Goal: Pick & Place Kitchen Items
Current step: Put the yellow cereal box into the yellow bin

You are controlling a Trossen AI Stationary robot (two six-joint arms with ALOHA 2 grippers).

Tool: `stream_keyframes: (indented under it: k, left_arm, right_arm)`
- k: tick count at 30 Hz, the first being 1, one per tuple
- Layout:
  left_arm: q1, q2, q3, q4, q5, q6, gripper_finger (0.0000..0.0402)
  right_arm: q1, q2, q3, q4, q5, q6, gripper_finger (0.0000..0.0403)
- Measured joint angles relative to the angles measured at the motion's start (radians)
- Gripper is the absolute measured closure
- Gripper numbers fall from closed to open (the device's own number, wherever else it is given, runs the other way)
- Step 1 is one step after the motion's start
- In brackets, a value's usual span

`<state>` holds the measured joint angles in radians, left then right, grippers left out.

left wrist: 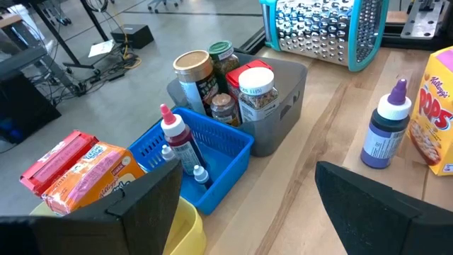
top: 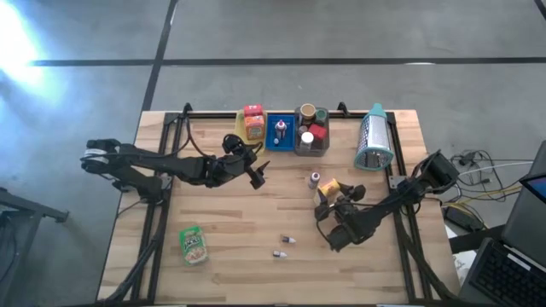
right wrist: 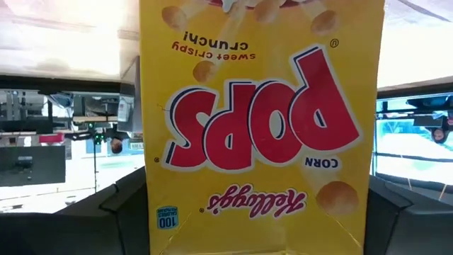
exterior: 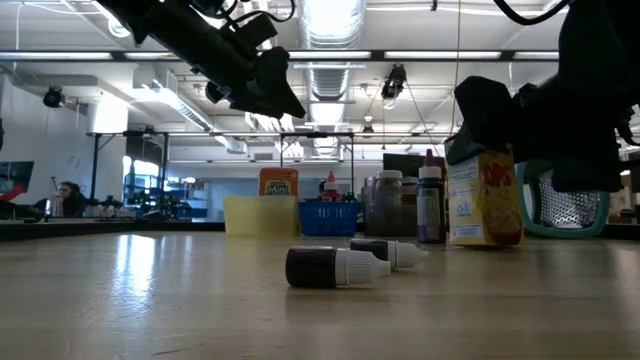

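Bright, even light comes from ceiling strips (exterior: 330, 20), which flare white in the low view. Glare washes the floor (top: 26, 43) past the table's far left corner in the high view. The grater (left wrist: 325, 28) glints. The cereal box (right wrist: 262, 120) looms close and slightly soft.
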<state>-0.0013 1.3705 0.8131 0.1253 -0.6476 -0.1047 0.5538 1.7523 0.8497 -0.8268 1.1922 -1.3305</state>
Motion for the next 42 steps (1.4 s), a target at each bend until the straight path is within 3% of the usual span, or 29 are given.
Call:
stream_keyframes:
  k: [17,42]
  left_arm:
    - [0.000,0.000,0.000,0.002,0.000,0.000,0.0074]
    - [0.000,0.000,0.000,-0.001,0.000,0.000,0.0073]
  right_arm:
    - [0.000,0.000,-0.002,0.002,0.000,0.001,0.0005]
    - [0.005,-0.016,0.021,-0.072,0.034,0.047,0.0003]
